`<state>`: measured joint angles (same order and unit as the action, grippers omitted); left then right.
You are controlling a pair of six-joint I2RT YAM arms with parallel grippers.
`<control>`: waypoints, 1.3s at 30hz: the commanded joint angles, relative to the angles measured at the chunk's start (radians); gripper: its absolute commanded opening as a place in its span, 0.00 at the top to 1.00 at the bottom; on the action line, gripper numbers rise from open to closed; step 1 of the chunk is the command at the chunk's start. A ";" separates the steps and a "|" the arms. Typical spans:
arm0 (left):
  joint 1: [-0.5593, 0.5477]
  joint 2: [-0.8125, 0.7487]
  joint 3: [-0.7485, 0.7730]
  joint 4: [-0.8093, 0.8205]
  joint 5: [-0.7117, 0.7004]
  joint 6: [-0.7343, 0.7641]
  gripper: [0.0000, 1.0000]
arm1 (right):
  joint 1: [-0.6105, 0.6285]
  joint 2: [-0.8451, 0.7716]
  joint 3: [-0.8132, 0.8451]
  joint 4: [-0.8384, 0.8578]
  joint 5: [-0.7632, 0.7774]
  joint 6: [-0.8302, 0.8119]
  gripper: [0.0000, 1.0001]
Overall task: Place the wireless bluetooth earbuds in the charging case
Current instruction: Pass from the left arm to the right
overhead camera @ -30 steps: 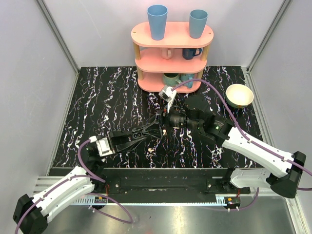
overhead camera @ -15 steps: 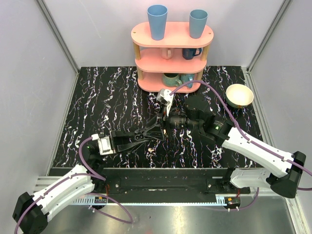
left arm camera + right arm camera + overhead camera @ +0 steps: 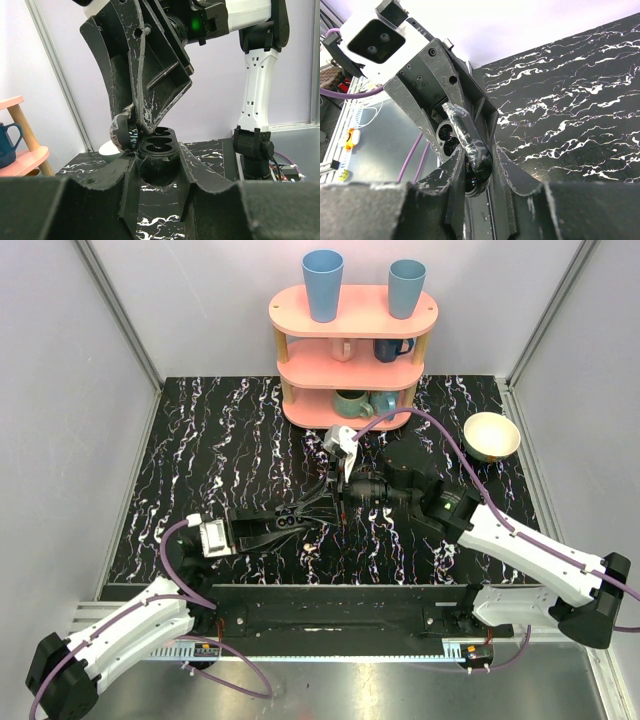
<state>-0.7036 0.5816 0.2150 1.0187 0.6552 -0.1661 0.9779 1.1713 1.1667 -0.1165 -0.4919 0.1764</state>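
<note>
Black, scuffed fingers of the left tool point(image 3: 157, 156) press in on both sides of the charging case point(image 3: 159, 142). The case sits low in the centre of the left wrist view, its two dark round wells facing up and its lid tipped open toward the left. The right tool point(image 3: 134, 131) hangs over it from the top of that frame, its tips meeting the case at the lid. Whether it is spread or pinching something there I cannot tell, since its own fingers cover the contact.

The right wrist view is just as crowded: the wells show only in part behind a dark glossy rounded shape between the fingers. The earbuds cannot be made out in any view.

From above, both tools overlap at the centre of the black marbled table point(image 3: 220, 450), with the case partly showing between the left tool's fingers. A pink shelf point(image 3: 353, 310) carrying blue cups point(image 3: 323, 285) stands at upper centre, and a cream bowl point(image 3: 491, 436) at the right.
</note>
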 commanded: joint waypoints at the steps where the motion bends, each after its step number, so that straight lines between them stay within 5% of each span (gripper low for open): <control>1: -0.004 -0.031 0.014 0.084 -0.034 0.014 0.88 | -0.001 -0.033 -0.021 0.058 0.019 -0.011 0.82; 16: -0.004 -0.043 0.000 0.090 -0.095 0.017 0.78 | -0.001 -0.036 -0.029 0.061 0.013 -0.012 0.84; 20: -0.004 -0.049 -0.006 0.095 -0.115 0.020 0.67 | -0.001 -0.035 -0.030 0.061 0.013 -0.009 0.84; 39: -0.004 -0.048 -0.012 0.107 -0.134 0.023 0.65 | -0.001 -0.035 -0.038 0.094 0.004 0.012 0.94</control>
<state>-0.7143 0.5495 0.2020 1.0206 0.5903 -0.1658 0.9798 1.1606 1.1316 -0.0345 -0.4904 0.1787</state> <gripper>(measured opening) 0.354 0.280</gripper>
